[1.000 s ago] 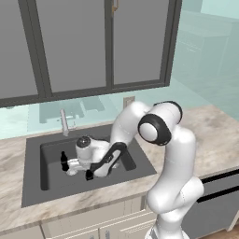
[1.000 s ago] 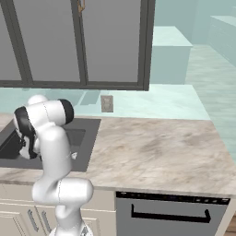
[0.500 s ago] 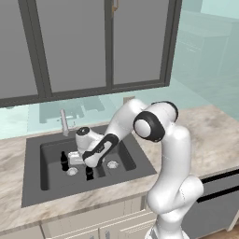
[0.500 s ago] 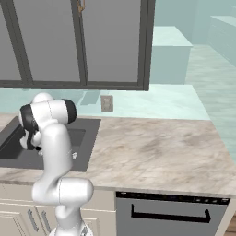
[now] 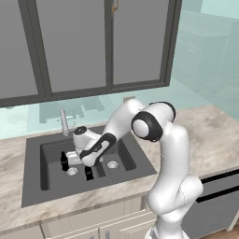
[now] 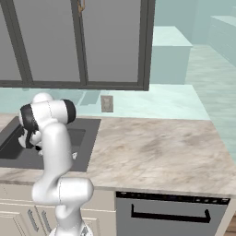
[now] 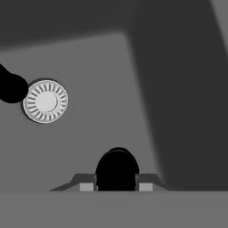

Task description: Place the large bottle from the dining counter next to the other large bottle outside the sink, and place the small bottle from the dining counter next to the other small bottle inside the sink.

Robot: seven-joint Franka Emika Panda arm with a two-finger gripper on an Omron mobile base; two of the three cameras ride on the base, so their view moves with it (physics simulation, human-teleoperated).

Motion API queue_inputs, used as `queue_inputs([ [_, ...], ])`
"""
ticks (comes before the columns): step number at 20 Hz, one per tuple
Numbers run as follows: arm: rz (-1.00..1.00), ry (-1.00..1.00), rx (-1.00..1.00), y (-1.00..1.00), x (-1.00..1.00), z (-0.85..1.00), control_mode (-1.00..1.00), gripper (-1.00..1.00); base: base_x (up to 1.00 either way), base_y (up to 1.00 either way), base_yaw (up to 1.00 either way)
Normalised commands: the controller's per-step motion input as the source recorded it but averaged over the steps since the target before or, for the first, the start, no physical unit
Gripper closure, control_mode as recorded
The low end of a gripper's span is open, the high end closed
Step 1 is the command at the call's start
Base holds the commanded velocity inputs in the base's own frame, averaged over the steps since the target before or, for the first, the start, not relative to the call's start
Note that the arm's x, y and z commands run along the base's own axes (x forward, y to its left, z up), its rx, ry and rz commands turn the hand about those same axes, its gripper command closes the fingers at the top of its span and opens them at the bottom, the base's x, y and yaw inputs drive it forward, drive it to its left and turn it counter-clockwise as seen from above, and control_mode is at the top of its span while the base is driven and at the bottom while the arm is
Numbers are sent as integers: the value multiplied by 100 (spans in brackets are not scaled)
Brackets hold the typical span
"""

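Observation:
Deep in the sink (image 5: 32, 182), my gripper (image 5: 87, 166) is shut on the small bottle (image 5: 88, 173), black and held low over the basin floor. In the hand view my gripper (image 7: 116, 183) points straight down, and the small bottle's (image 7: 117, 169) round black top sits clamped between the fingertips (image 7: 87, 183). The other small bottle (image 5: 64, 161) stands a little to the left, by a round drain (image 5: 71, 171). The hand view shows this other small bottle (image 7: 11, 87) as a dark shape at the left edge, touching the rim of the drain (image 7: 45, 101).
A slim faucet (image 5: 63, 122) rises behind the sink, and a second drain (image 5: 112, 164) lies to the right. Marble counter (image 6: 156, 152) stretches right of the sink (image 6: 9, 148), above a dishwasher front (image 6: 170, 214). Dark-framed cabinet doors hang behind.
The arm has moved only a little inside the basin, and the held bottle is in about the same spot. The jaws have stayed shut on it.

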Motion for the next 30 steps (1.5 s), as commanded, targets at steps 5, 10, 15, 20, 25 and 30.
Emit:
queue_inputs([
  [5, 0, -7, 0, 0, 0, -31, -100, 100, 0, 0, 0],
  [10, 0, -5, 2, 0, 0, -16, -100, 100, 0, 0, 0],
  [15, 0, 0, 0, 0, 0, 0, -100, 100, 0, 0, 0],
  [20, 0, 0, 0, 0, 0, 0, -100, -100, 0, 0, 0],
  [25, 0, 0, 0, 0, 0, 0, -100, -100, 0, 0, 0],
  [30, -7, 0, 7, -36, 0, -4, -100, -100, 0, 0, 0],
])
